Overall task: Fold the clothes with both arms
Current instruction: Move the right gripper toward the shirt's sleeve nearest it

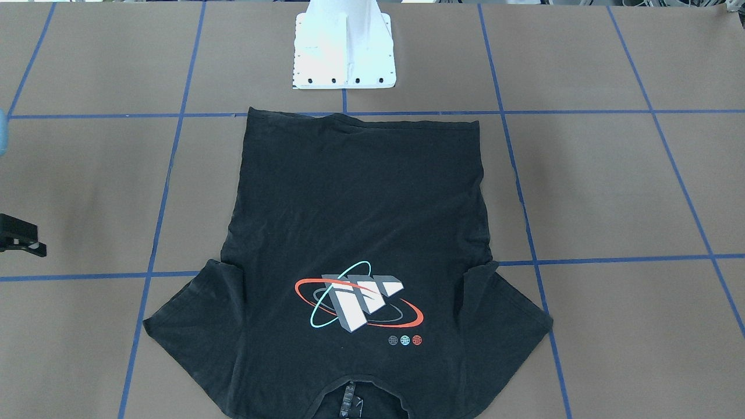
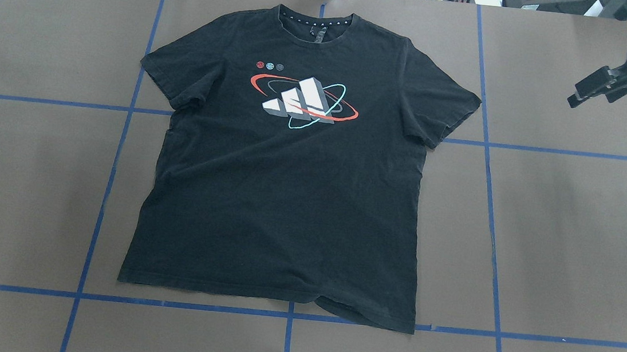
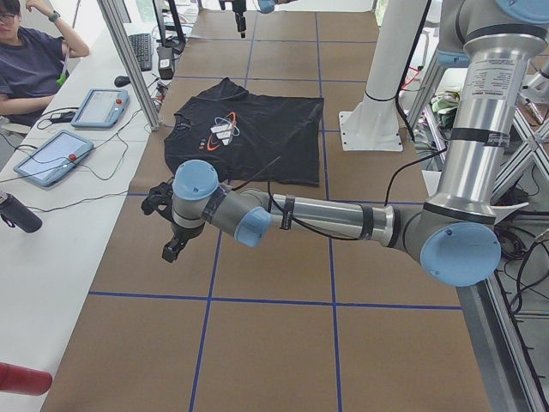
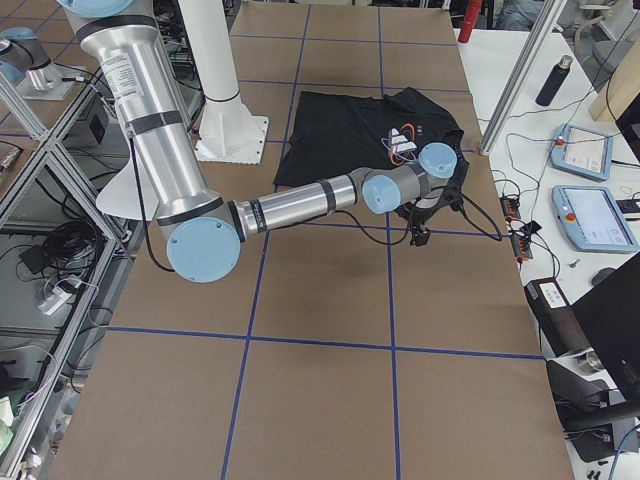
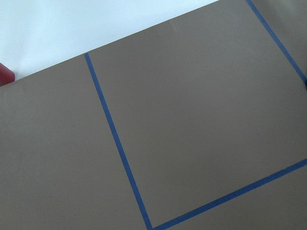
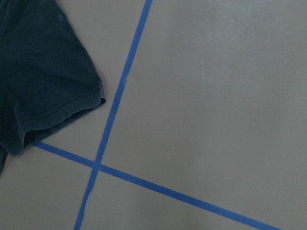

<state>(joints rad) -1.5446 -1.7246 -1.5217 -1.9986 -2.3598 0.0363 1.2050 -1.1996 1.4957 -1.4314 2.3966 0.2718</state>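
Observation:
The black T-shirt lies flat and face up in the middle of the table, graphic showing, collar on the far side from the robot's base. It also shows in the front view and both side views. My right gripper hovers above the table well off the shirt's sleeve, fingers apart and holding nothing; it also shows at the front view's left edge. My left gripper shows only in the exterior left view, above bare table off the shirt's other side; it is open and holding nothing.
Brown paper with a blue tape grid covers the table. The white pedestal base stands at the robot's edge, just past the shirt's hem. A side bench holds tablets and a bottle, with a seated person.

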